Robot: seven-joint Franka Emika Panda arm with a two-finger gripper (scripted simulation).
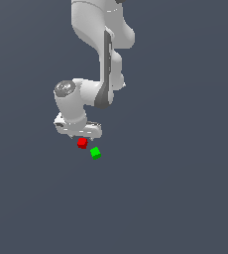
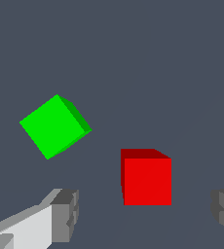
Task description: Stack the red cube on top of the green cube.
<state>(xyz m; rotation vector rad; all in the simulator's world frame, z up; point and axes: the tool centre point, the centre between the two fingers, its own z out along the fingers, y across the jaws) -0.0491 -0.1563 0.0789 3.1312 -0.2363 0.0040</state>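
the gripper (image 2: 143, 214) sits closest in the wrist view, its grey fingertips (image 2: 65, 214) spread wide apart, with the red cube (image 2: 147, 180) in the gap between them and touching neither. the green cube (image 2: 54, 126) lies just beside it, turned at an angle, apart from it. the exterior view hides the fingers behind the white hand but shows the arm (image 1: 103, 59) bent down over both cubes near the middle of the worktop (image 1: 185, 198), whose edges are not visible.

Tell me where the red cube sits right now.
In the exterior view, the red cube lies just below the gripper, with the green cube close by, apart, lower toward that view's right.
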